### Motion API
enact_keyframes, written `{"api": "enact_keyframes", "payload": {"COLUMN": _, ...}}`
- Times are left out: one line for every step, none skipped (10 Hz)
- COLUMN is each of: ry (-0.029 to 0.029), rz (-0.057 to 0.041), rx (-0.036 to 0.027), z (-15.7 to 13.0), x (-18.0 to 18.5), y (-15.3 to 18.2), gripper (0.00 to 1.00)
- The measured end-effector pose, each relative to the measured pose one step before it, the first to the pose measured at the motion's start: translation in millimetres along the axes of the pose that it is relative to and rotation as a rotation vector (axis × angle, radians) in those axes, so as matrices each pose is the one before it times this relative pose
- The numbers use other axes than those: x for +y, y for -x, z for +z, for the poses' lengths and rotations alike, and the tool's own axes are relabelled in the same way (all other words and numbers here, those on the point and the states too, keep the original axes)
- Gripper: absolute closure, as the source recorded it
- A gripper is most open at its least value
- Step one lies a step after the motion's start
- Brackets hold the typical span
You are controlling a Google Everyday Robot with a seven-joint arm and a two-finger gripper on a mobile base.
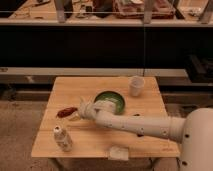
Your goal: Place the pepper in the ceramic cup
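One pepper [66, 112] lies on the bench [85, 87], left of the green bowl [120, 97]. We note the hand [80, 110] spread wide, empty, between pepper and bowl. Ceramic cup [136, 85] stands just behind-right of the bowl.

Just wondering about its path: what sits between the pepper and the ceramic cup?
In the camera view, the green bowl lies between the pepper and the ceramic cup. The open gripper is close beside the pepper, on its bowl side.
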State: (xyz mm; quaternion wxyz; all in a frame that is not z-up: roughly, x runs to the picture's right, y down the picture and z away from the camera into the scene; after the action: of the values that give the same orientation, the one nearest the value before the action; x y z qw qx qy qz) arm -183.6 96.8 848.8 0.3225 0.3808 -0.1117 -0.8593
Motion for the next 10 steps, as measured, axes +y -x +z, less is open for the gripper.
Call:
{"api": "enact_keyframes", "payload": {"ry": 0.00602, "rz": 0.01131, "rx": 0.00654, "z": 2.01, "x": 3.04, "y": -0.72, "gripper": 0.20}}
{"api": "enact_keyframes", "payload": {"ry": 0.00785, "rz": 0.01009, "rx": 0.00481, "z": 2.73, "x": 3.47, "y": -0.19, "gripper": 0.20}}
{"api": "enact_keyframes", "payload": {"ry": 0.00251, "rz": 0.00117, "rx": -0.00028, "z": 1.54, "x": 1.00, "y": 0.64, "gripper": 0.20}}
{"api": "enact_keyframes", "payload": {"ry": -0.00321, "rz": -0.00059, "rx": -0.00250, "z": 3.33, "x": -1.79, "y": 1.87, "gripper": 0.20}}
{"api": "enact_keyframes", "payload": {"ry": -0.00782, "rz": 0.00396, "rx": 0.00057, "z": 5.15, "x": -3.68, "y": 2.43, "gripper": 0.20}}
{"api": "enact_keyframes", "payload": {"ry": -0.00268, "rz": 0.00746, "rx": 0.00497, "z": 2.33, "x": -0.90, "y": 2.14, "gripper": 0.20}}
{"api": "enact_keyframes", "payload": {"ry": -0.00250, "rz": 0.01077, "rx": 0.01074, "z": 2.60, "x": -1.01, "y": 2.73, "gripper": 0.20}}
{"api": "enact_keyframes", "payload": {"ry": -0.00215, "rz": 0.01039, "rx": 0.01895, "z": 2.68, "x": -1.02, "y": 0.65, "gripper": 0.20}}
{"api": "enact_keyframes", "payload": {"ry": -0.00143, "rz": 0.01083, "rx": 0.01915, "z": 2.96, "x": -1.09, "y": 1.68, "gripper": 0.20}}
{"api": "enact_keyframes", "payload": {"ry": -0.00058, "rz": 0.00482, "rx": 0.00714, "z": 2.17, "x": -0.79, "y": 3.37, "gripper": 0.20}}
